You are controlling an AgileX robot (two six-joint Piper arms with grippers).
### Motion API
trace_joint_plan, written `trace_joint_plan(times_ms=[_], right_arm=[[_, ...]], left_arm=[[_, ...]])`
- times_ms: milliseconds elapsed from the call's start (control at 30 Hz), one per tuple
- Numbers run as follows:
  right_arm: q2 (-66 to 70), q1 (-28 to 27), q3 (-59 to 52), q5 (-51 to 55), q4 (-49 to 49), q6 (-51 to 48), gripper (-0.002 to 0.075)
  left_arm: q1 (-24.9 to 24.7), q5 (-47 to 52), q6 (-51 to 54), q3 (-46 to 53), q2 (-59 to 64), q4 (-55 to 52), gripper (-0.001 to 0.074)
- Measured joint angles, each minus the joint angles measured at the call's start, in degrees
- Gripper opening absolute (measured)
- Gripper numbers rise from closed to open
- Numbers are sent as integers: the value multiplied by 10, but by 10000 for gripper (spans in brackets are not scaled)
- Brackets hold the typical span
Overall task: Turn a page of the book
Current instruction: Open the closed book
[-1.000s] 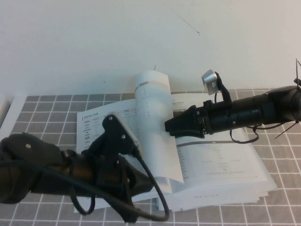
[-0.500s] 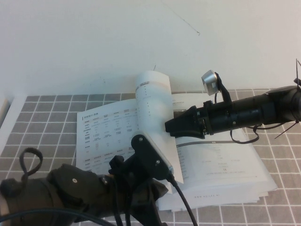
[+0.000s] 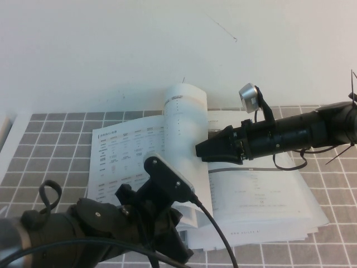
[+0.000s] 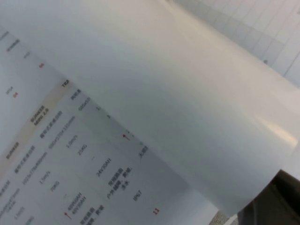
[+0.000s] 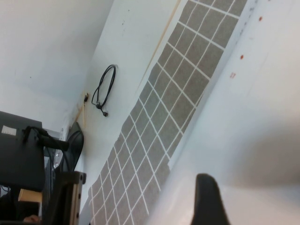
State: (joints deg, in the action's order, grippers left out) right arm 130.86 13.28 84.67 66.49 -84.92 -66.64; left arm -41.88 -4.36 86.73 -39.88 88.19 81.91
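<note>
The right gripper [image 3: 199, 151] reaches in level from the right, jaws spread, tips against the one raised page [image 3: 187, 128] (curled upright) — one book [image 3: 262, 195] lies open beneath it. The left gripper [image 3: 181, 254] sits low at the book's near edge; its grip cannot be told.

Lab: bare white wall [image 3: 111, 44], checked table mat [image 3: 50, 145], cables [image 5: 103, 89].
</note>
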Motion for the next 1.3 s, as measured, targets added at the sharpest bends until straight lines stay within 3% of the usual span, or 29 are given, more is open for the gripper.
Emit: trace_joint_plan(times_ms=[433,700,867,967,1100,1300], right_arm=[[-10,-1,7,0,8,10,408],[-42,-23,112,11,189,58,400],[-42,-25,124,16,352,108,318],[-41,-25,124,18,398,132,250],[-41,-25,124,19,408,138,179],[-41,-25,125,19,413,157,152]], left_arm=[[0,-36,-36,0,0,75,-4],[0,-66,-96,0,0,79,-4],[0,-84,-158,0,0,60,-4],[0,-90,-203,-10,0,33,-4],[0,-80,-226,-45,0,-5,-4],[0,-36,-185,-58,0,-48,-4]])
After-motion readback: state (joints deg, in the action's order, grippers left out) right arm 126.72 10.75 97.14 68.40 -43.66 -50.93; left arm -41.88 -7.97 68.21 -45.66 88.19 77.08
